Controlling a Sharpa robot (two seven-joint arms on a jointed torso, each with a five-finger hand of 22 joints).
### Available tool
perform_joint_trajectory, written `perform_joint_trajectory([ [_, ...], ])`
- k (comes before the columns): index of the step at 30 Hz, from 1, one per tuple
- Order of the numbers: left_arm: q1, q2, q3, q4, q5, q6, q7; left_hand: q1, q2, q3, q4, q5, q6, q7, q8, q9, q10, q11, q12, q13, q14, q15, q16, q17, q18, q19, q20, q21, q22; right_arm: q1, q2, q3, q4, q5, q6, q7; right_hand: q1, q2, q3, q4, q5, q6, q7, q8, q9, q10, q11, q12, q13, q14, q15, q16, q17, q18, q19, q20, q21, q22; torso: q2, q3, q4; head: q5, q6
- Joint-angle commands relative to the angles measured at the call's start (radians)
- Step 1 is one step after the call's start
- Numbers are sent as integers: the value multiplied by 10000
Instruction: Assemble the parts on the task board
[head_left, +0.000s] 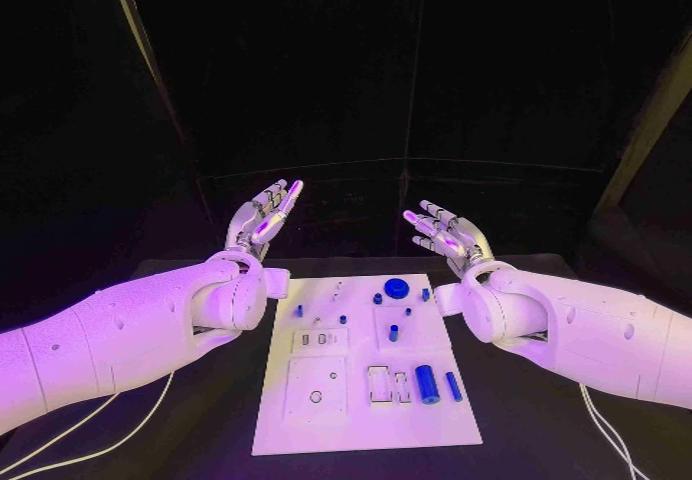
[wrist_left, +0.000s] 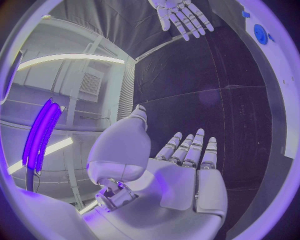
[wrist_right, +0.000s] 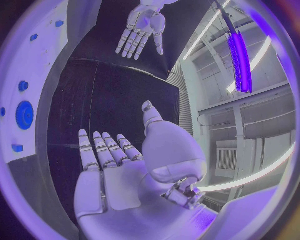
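Observation:
The white task board (head_left: 303, 425) lies in the middle of the black table. On it are small blue parts: a round disc (head_left: 397, 288) at the far end, a thick cylinder (head_left: 427, 383) and a thin rod (head_left: 453, 386) near the right edge. My left hand (head_left: 264, 220) is raised above the table past the board's far left corner, fingers straight and apart, holding nothing. My right hand (head_left: 447, 236) is raised past the far right corner, also spread and empty. The left wrist view shows my left hand's flat palm (wrist_left: 187, 175); the right wrist view shows my right hand (wrist_right: 106, 170) the same way.
The board (wrist_right: 44, 45) has several recessed slots and holes (head_left: 378, 385) in its near half. White cables (head_left: 87, 425) trail on the table at the near left and near right (head_left: 606, 430). Black table surface surrounds the board on all sides.

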Motion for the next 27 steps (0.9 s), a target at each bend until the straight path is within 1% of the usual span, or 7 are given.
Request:
perform_joint_trajectory([
  [1,88,55,-12,-131,-9,1084,620,353,42,-12,106,62,176,753,72,24,165,89,77,20,199,61,73,34,247,95,140,78,34,141,101,-21,-257,-1197,1846,-776,1401,174,44,-677,-26,1036,1360,158,108,1447,274,211,115,2027,194,334,164,511,1595,70,361,192,2,-1,-2,0,1],
  [8,92,58,-13,-137,-9,1094,623,651,155,-71,67,57,959,1070,181,96,1132,429,191,104,2003,224,456,281,149,1123,159,469,227,257,189,-45,-483,-1501,2343,-994,2558,181,523,-1824,-186,5140,1095,907,455,5822,-64,1037,345,5893,-276,1020,337,1117,4206,63,1111,434,2,-1,-2,0,1],
  [9,95,-302,-17,-194,-8,1362,618,747,177,-87,54,59,1218,1112,220,118,1569,492,255,142,2570,252,590,352,121,1542,157,625,301,292,31,-39,-938,-3399,993,-525,2618,164,575,-1949,-198,5675,1042,1000,484,6086,-152,1095,341,6160,-348,1067,342,1173,4379,33,1182,443,67,-38,-17,25,-66],
  [10,95,-358,-17,-158,-7,1368,642,889,207,-92,17,58,1690,1162,313,166,2444,591,431,230,3510,270,843,478,93,2408,143,953,461,313,24,-39,-977,-3606,937,-527,2608,186,639,-2060,-189,6051,1024,1005,464,6279,-224,1065,305,6357,-395,1033,314,1175,4535,11,1228,430,94,-43,-26,29,-37],
  [14,97,-554,-17,-8,-7,1396,706,1374,284,-182,-88,52,3405,1137,642,298,5192,597,938,389,5236,130,1350,652,243,5680,131,2243,993,425,-26,-38,-1023,-4419,845,-585,2535,218,873,-2507,-116,6707,818,972,405,7034,-388,984,291,7245,-671,1066,335,1186,5193,-223,1475,438,203,-32,-43,45,-1],
  [19,100,-730,-18,221,-7,1472,718,1930,340,-313,-294,49,5537,1022,1043,418,6821,260,1194,404,6718,-293,1694,928,413,7223,-107,2745,1076,569,-91,-36,-1004,-5646,922,-812,2407,206,1145,-2782,-33,7267,682,892,409,7765,-637,816,304,8176,-963,1088,418,1200,5885,-546,1765,472,318,15,-30,47,41],
  [27,96,-1086,-21,912,-8,1732,552,2719,404,-326,-794,54,6334,815,1166,389,7871,-38,1204,437,7882,-647,1822,1509,407,8357,-471,2881,992,807,-100,-32,-909,-8187,1496,-1658,2427,-110,1452,-2774,109,7872,482,855,428,8766,-963,722,357,9615,-1465,1403,776,1184,7005,-1111,2508,758,615,51,-39,66,146],
])
